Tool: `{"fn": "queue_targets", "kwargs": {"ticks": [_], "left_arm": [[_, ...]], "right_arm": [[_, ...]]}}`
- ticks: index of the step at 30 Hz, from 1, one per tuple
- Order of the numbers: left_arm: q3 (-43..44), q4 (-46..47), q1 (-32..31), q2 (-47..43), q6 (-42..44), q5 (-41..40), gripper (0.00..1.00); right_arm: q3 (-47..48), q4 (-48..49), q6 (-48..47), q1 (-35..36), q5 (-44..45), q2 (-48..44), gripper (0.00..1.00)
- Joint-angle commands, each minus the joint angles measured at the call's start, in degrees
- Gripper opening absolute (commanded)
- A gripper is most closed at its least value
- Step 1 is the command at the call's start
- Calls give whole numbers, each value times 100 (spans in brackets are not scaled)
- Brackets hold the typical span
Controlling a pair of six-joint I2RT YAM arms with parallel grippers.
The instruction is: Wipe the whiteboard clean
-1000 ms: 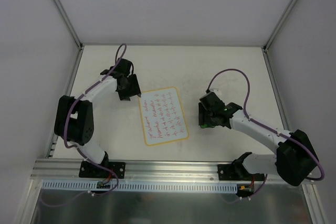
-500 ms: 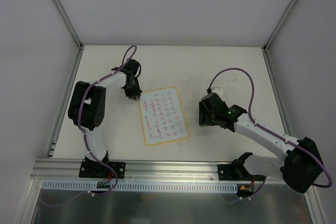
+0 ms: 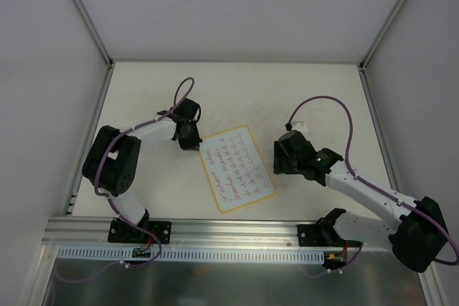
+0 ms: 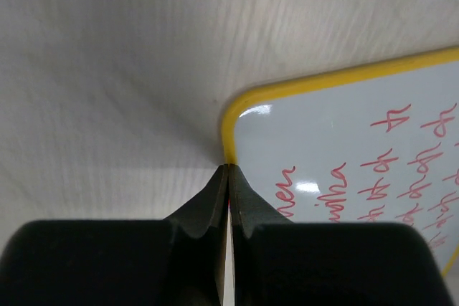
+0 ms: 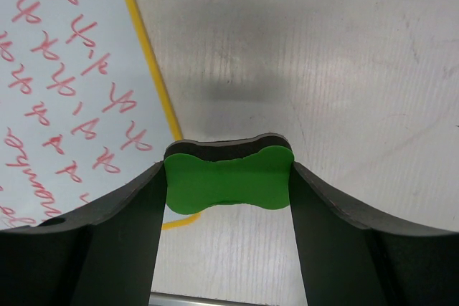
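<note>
The whiteboard, white with a yellow rim and rows of red handwriting, lies askew on the table between the arms. My left gripper is shut, its tips touching the board's far-left corner; the left wrist view shows the closed gripper meeting the yellow rim of the whiteboard. My right gripper hovers just right of the board, shut on a green bone-shaped eraser held across the right gripper. The whiteboard fills the upper left of that view.
White scuffed tabletop enclosed by white walls on three sides. An aluminium rail runs along the near edge with both arm bases on it. Purple cables loop above each wrist.
My left gripper has closed and swung right onto the board's corner. The whiteboard has slid right and toward the near edge, turning a little. The right gripper shifted slightly with the eraser.
</note>
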Motion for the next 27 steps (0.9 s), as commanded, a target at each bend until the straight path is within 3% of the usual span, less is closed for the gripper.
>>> {"fn": "queue_targets", "kwargs": {"ticks": [1,5,7,11,27], "left_arm": [[-788,-628,-192,-116,-262,75,0],[-798,-637,-183,-802,-201,23,1],[-693,-628,-183,-1075,-131,23,14],[-219,-628,-165,-1050,202,14,26],[301,-628,283,181,959,347,26]], "right_arm": [[-54,-3,125,78,184,-157,39],[-46,5,89,122,158,-183,39],[-2,5,28,148,158,-175,39],[-11,5,-7,228,210,-227,39],[271,-3,-60,570,351,168,39]]}}
